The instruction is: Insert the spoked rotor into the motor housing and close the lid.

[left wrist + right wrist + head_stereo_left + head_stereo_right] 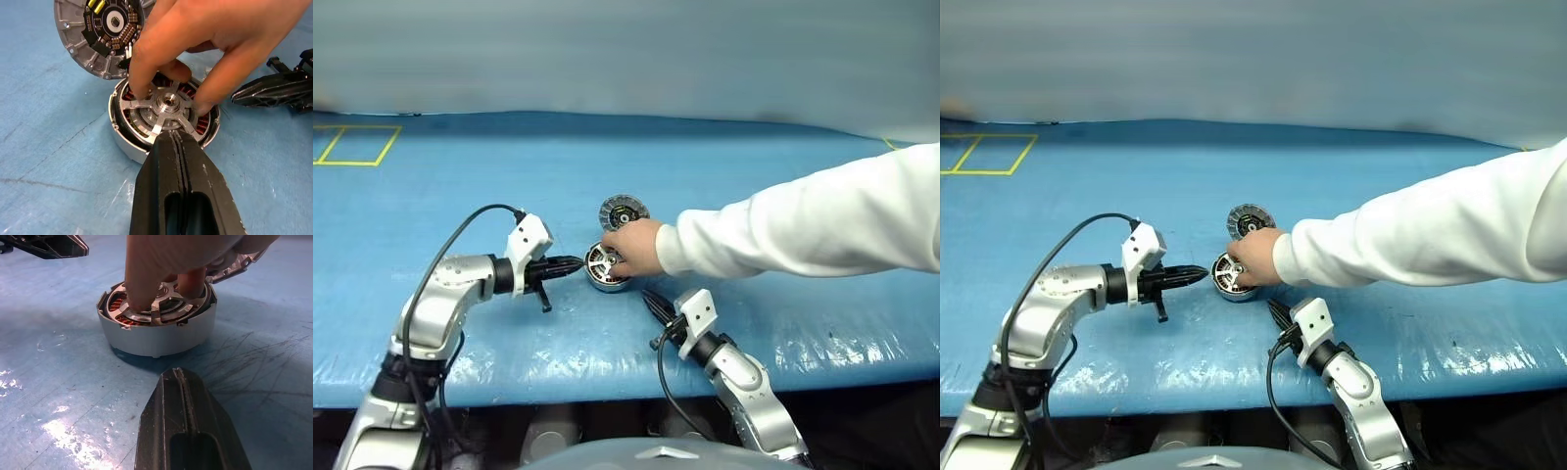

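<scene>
— What's laid out on that blue table point(460, 196) at the moment?

— A person's white sleeve point(822, 220) reaches in from the robot's right, and the person's hand point(634, 247) rests on top of the motor housing point(156, 335), fingertips point(139, 90) pressing on the spoked rotor point(164, 107). The rotor lies flat inside the housing, silver spokes over the copper winding.

— And the lid?

— The lid point(624, 211) lies flipped open just behind the housing, at its far edge, inner face up, dark centre showing. Part of it hides behind the person's hand.

— Where are the robot's arms?

— The left gripper point(573, 264) points sideways at the housing, tips just beside its wall, fingers pressed together on nothing. The right gripper point(653, 302) sits nearer the table's front edge, aimed at the housing from a short way off, its two black fingers likewise closed and empty.

— So who is touching the rotor?

— The person's hand alone; neither gripper touches it.
</scene>
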`<state>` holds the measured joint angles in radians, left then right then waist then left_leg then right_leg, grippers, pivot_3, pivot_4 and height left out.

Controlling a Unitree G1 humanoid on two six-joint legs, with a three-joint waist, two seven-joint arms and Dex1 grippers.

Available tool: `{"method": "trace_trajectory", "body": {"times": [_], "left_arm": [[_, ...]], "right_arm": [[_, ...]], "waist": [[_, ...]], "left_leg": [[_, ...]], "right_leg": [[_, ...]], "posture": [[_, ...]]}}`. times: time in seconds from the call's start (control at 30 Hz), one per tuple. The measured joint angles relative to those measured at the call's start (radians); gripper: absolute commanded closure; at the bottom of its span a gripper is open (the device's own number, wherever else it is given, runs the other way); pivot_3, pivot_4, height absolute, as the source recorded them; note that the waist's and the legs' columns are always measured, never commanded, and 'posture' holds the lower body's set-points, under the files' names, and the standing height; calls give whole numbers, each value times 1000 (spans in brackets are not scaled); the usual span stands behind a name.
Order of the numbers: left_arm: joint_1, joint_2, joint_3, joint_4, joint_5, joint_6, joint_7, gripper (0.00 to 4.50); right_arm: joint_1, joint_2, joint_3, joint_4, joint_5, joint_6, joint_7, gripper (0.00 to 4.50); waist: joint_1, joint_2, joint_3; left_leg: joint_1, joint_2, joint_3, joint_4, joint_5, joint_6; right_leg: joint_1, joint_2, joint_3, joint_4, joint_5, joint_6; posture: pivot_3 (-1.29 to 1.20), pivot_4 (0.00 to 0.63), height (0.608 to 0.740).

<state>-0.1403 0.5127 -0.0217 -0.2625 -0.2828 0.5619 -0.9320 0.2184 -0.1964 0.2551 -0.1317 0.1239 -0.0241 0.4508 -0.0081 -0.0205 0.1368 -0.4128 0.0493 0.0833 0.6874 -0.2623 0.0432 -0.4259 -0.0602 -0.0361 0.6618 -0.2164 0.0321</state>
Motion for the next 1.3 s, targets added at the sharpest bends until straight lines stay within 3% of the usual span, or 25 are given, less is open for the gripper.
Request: {"method": "trace_trajectory", "body": {"times": [0.2, 0.4, 1.3], "left_arm": [[188, -82, 24, -32, 9, -202, 106, 4486], [284, -118, 6, -32, 47, -367, 168, 4486], [289, -119, -13, 45, 44, -462, 189, 4486]], "right_arm": [[5, 0, 1, -1, 0, 8, -1, 4500], [11, -2, -1, -6, 0, 10, 0, 4500], [13, -6, -1, -13, 0, 14, 0, 4500]], "waist": [[-1, 0, 0], [2, 1, 0], [0, 2, 1]], "left_leg": [[1, 0, 1, 0, 0, 0], [2, 1, 0, 0, 0, 0], [1, 1, 0, -1, 0, 0]], "right_leg": [[0, -1, 0, 0, 0, 0], [-2, -1, -1, -1, -1, 1], [-3, -2, -3, -2, -3, 3]], "posture": [[0, 150, 740], [0, 150, 740], [0, 150, 740]]}}
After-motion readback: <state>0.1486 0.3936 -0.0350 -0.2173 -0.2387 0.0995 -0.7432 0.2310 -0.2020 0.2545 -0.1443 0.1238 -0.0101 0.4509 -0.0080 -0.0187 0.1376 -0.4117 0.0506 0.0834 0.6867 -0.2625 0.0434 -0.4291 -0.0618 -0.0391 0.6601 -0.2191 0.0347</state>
